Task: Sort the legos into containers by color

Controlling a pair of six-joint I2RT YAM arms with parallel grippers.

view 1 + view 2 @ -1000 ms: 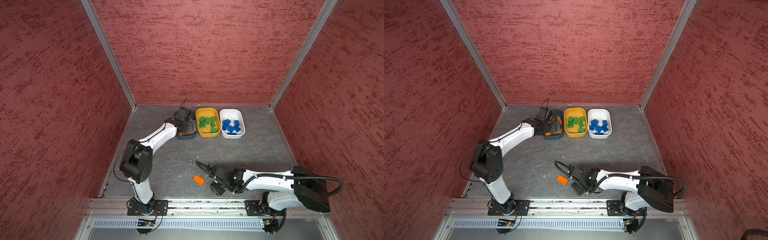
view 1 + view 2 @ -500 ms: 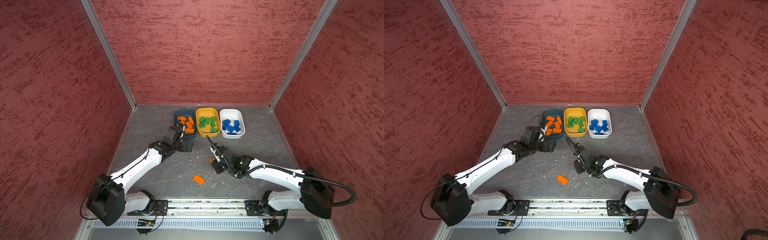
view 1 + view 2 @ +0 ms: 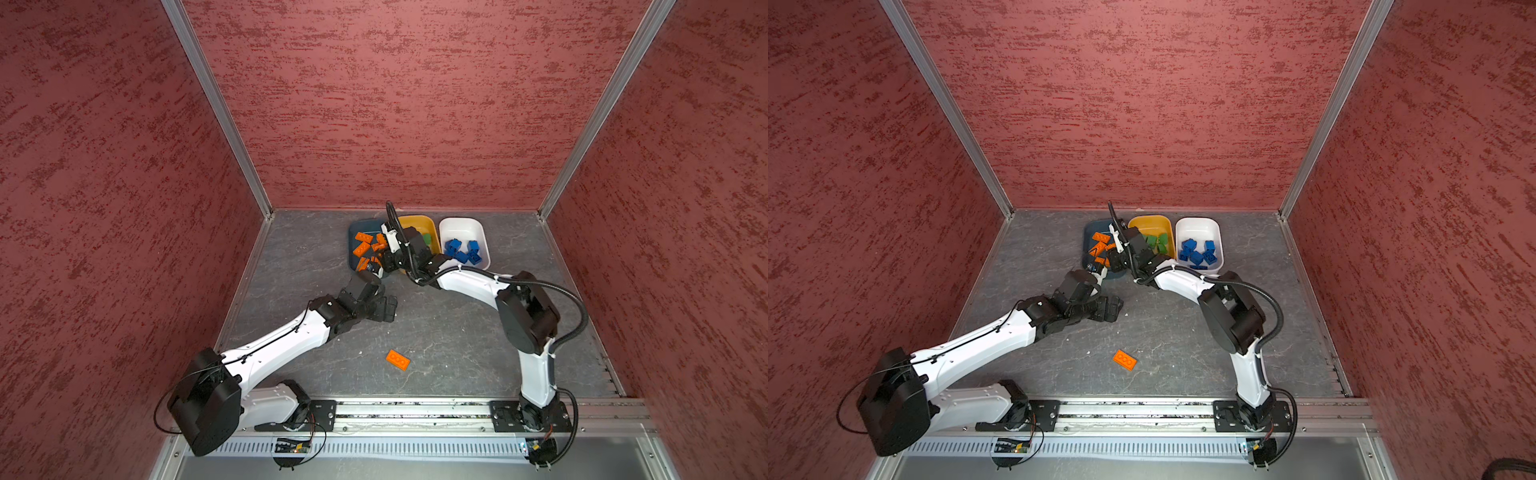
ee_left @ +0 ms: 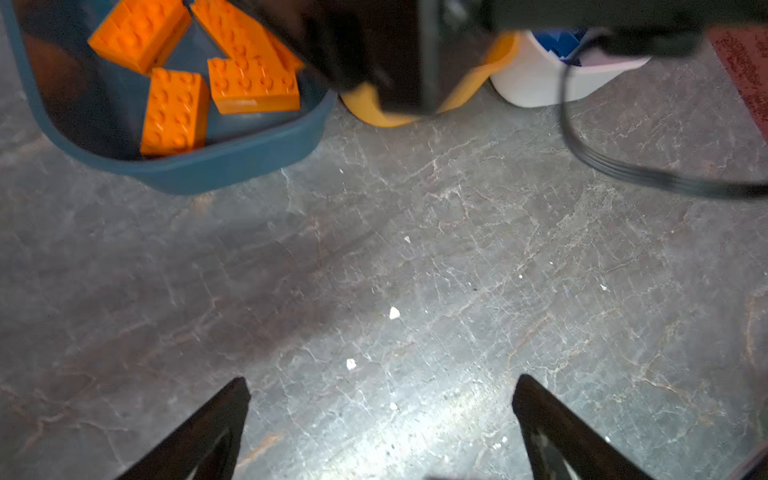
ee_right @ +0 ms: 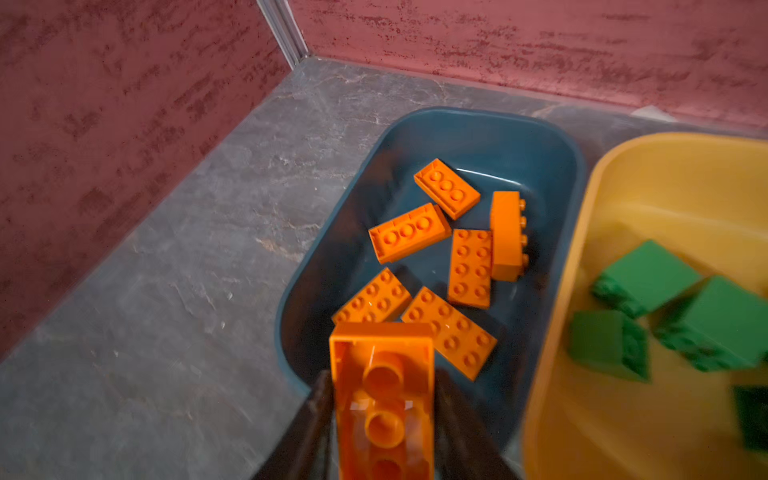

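A: The right gripper (image 5: 383, 386) has its jaws closed on an orange plate (image 5: 382, 345), just over the near rim of the teal tub (image 5: 478, 141).

B: So this looks like the drop step. It needs only to open there. And the left gripper (image 4: 382, 390)?

A: Spread wide, empty, above bare table (image 4: 415, 249). One loose orange plate (image 3: 397, 359) lies well apart from the tubs, probably the next pick.

The grey marbled tabletop (image 3: 457, 332) carries a mustard tub (image 3: 419, 220), closely flanked by a teal tub (image 3: 351, 249) and a white tub (image 3: 461, 228). One orange plate (image 3: 397, 359) lies alone, well apart from the mustard tub.
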